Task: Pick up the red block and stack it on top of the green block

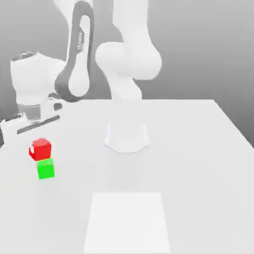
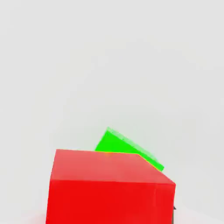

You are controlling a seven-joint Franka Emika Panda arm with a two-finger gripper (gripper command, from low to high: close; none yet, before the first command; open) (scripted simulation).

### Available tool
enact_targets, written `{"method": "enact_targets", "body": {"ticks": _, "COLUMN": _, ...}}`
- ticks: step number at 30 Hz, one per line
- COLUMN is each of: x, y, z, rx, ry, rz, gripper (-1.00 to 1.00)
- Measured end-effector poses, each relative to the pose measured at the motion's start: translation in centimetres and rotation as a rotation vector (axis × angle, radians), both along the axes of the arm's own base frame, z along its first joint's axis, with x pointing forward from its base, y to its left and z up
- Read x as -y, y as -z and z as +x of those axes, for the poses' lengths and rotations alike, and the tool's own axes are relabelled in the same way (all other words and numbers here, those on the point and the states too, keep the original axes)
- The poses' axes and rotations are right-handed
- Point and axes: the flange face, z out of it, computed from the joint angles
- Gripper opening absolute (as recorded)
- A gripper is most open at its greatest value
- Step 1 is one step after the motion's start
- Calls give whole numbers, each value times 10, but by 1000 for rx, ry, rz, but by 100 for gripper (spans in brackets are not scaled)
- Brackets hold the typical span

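The red block [image 1: 40, 150] is gripped between my jaws [image 1: 39, 148], near the green block [image 1: 45, 169], which in the hand view lies turned against it. I should centre it above the green one, turn my wrist until their edges agree, lower slowly, and release only after flat contact.

The block to move [image 1: 40, 149] is in the gripper [image 1: 39, 143], near the exterior view's left edge of the bench [image 1: 188, 163]. The block to stack on [image 1: 46, 169] sits on the bench, just in front; whether they touch is hard to tell. The arm's foot [image 1: 127, 138] stands to their right, toward the back edge. A flat square [image 1: 127, 223] lies before it.
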Motion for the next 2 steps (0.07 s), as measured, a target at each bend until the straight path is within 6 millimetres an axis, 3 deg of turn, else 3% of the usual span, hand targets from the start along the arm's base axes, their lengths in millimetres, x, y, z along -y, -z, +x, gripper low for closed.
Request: {"method": "enact_targets", "body": {"ticks": 2, "x": -2, "y": 0, "z": 3, "rx": 0, "ry": -9, "rz": 0, "gripper": 100}}
